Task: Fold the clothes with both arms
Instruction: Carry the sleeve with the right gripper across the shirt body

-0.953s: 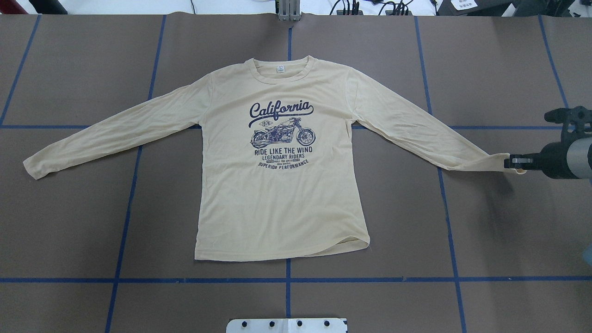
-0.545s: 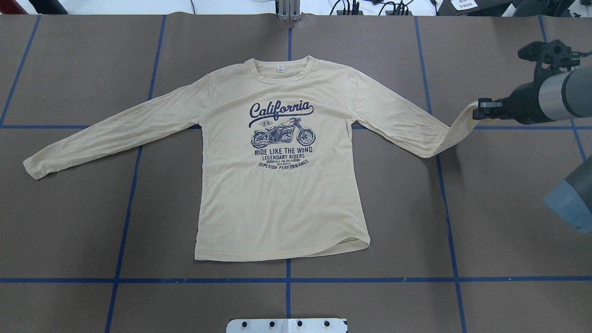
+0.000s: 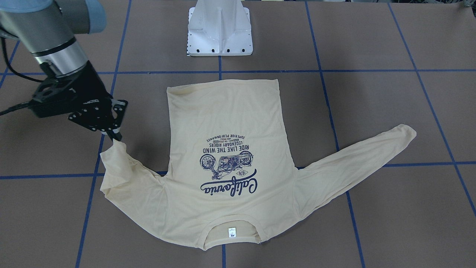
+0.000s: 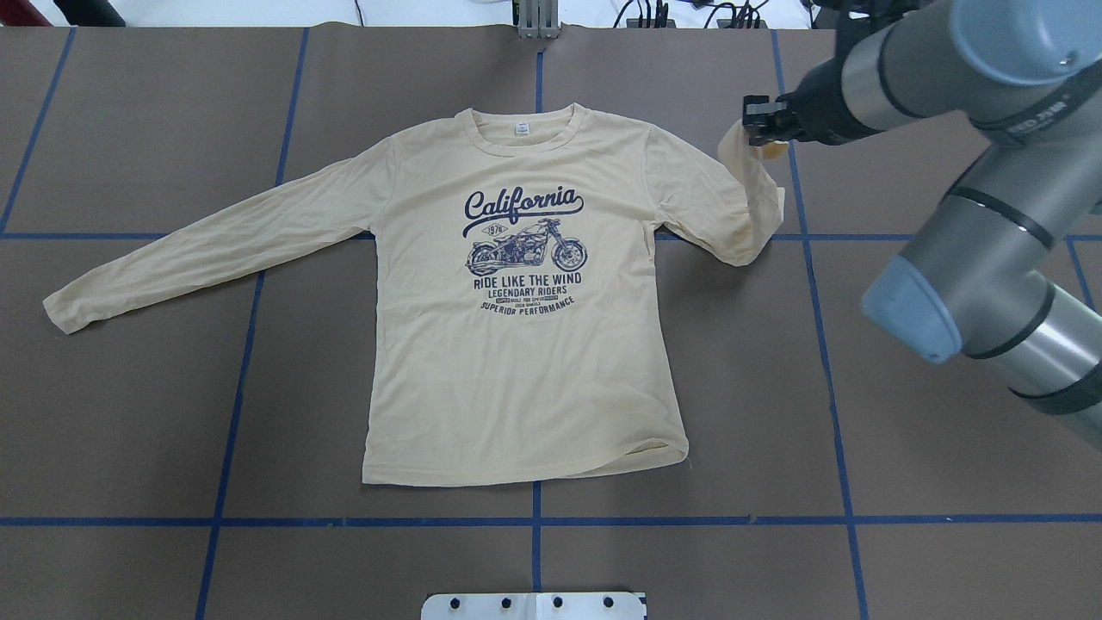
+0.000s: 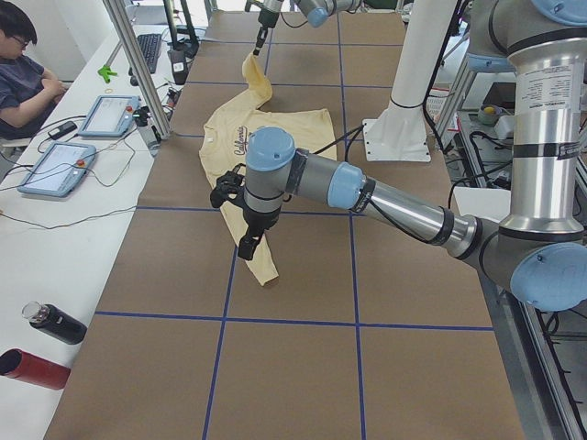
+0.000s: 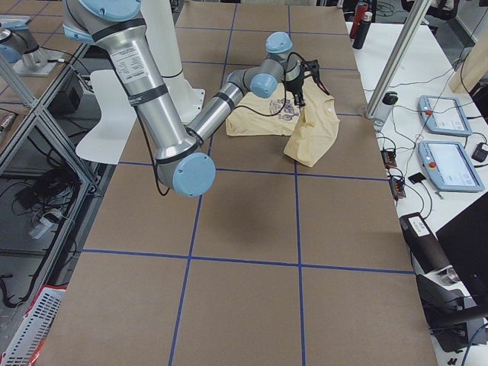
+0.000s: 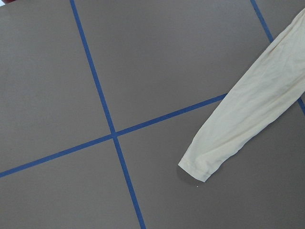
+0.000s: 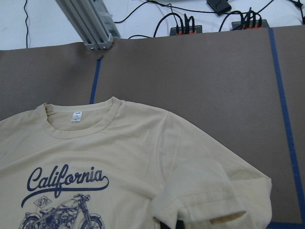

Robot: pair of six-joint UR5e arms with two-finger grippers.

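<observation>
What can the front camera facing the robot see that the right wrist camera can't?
Only the front-facing view shows the right gripper, its jaws shut on one sleeve cuff, the other sleeve lying flat, and the white pedestal base. Only the right wrist view shows the aluminium post and black cables beyond the table. Both show the T-shirt, its California print and neck label.

Seen from my remote station: a brown table covering (image 4: pixel 172 413) ruled into squares by blue tape lines (image 4: pixel 344 521). A white bolted pedestal (image 3: pixel 220 29) stands at one long edge. At the opposite edge are an aluminium post (image 8: pixel 88 24) and plugged-in cables (image 8: pixel 186 24). At the white side bench (image 5: pixel 55 238) a person (image 5: pixel 23 82) sits. On the bench lie two screen pendants (image 5: pixel 105 115), a keyboard (image 5: pixel 149 50), a black bottle (image 5: pixel 55 323) and a red bottle (image 5: pixel 32 368).
</observation>
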